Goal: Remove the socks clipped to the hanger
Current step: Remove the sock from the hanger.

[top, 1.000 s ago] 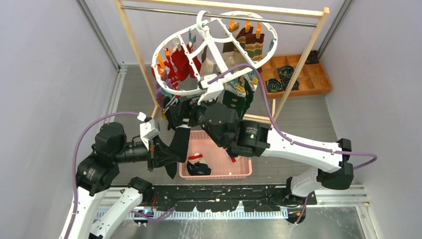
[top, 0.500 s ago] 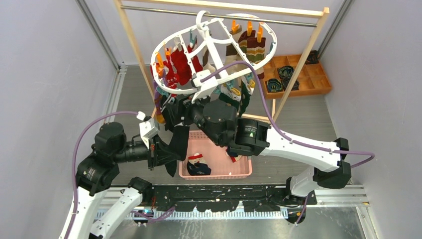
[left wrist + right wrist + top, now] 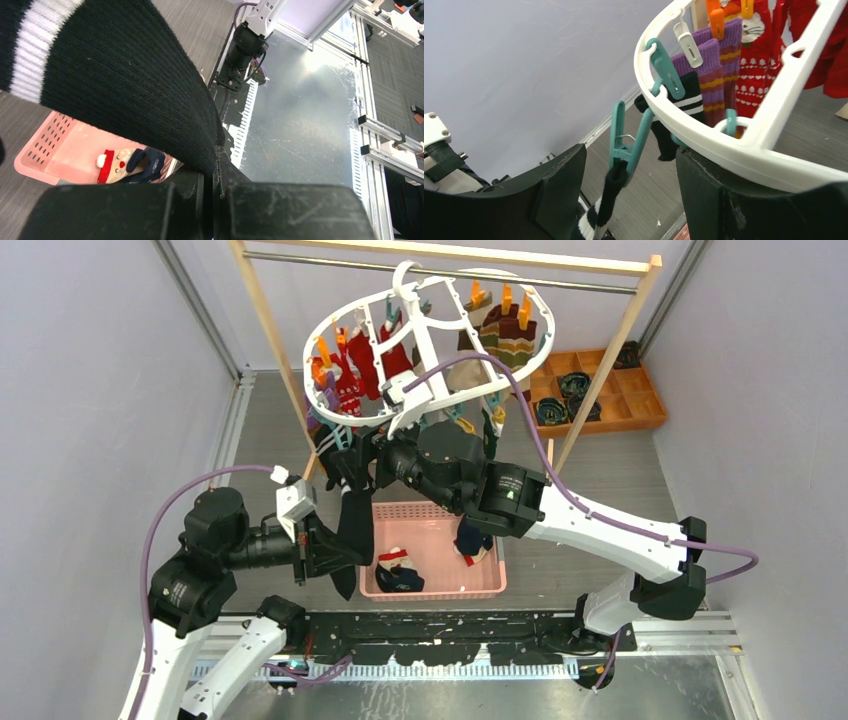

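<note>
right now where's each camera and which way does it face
Top external: overhead from behind, facing down on hanger, pink basket, both arms.
Left wrist: down past left gripper, shut on black sock, toward pink basket.
Right wrist: faces hanger rim and teal clip, between open right gripper.
Wrist views share that sock.

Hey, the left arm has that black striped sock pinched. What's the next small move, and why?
Probably close the right gripper on the teal clip to pinch it open. Its fingers stand open on either side of that clip, which holds the black sock by its cuff to the hanger. The left gripper is shut on the sock lower down, ready to draw it away.
</note>
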Robot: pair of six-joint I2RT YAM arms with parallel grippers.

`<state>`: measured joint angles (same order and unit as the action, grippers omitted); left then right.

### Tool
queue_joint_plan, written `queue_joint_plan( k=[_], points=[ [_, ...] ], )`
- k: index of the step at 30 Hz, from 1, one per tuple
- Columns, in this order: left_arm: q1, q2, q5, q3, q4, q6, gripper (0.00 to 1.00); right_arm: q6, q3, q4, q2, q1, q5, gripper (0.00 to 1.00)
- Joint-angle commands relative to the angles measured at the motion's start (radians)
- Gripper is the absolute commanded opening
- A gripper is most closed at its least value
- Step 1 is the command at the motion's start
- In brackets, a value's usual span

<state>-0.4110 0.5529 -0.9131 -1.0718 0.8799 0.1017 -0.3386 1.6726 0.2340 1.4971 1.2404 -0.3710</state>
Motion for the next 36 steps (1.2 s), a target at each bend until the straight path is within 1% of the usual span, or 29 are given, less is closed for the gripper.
queue_joint_plan(
  k=[1,3,6,9,13,17,20,25,34,36],
  points=[
    [0.001,-0.001,-0.025,-0.038,-0.021,0.013,0.00,-0.019,-0.007,-0.048,-0.029,-0.003,0.042,0.71],
    [0.001,-0.002,-0.024,-0.039,-0.021,0.012,0.00,-0.031,-0.039,-0.082,-0.038,0.002,0.022,0.72],
    [0.001,-0.006,-0.016,-0.036,-0.019,0.003,0.01,-0.033,-0.116,-0.151,-0.065,0.036,-0.041,0.78],
    [0.001,-0.010,-0.014,-0.037,-0.010,-0.012,0.01,-0.031,-0.188,-0.225,-0.099,0.081,-0.107,0.80],
    [0.001,-0.010,-0.013,-0.033,-0.007,-0.023,0.01,-0.004,-0.255,-0.343,-0.119,0.142,-0.221,0.79],
    [0.001,-0.011,-0.011,-0.034,-0.005,-0.029,0.01,0.032,-0.262,-0.408,-0.108,0.145,-0.255,0.75],
    [0.001,-0.012,-0.007,-0.041,0.005,-0.037,0.00,0.068,-0.215,-0.404,-0.081,0.138,-0.250,0.73],
    [0.001,-0.014,-0.009,-0.052,0.009,-0.033,0.00,0.055,-0.138,-0.337,-0.055,0.089,-0.192,0.67],
    [0.001,-0.007,-0.013,-0.066,0.009,-0.027,0.00,0.036,-0.109,-0.286,-0.061,0.052,-0.135,0.53],
    [0.001,-0.004,-0.015,-0.070,0.010,-0.027,0.01,0.037,-0.104,-0.273,-0.064,0.047,-0.127,0.52]
  ],
)
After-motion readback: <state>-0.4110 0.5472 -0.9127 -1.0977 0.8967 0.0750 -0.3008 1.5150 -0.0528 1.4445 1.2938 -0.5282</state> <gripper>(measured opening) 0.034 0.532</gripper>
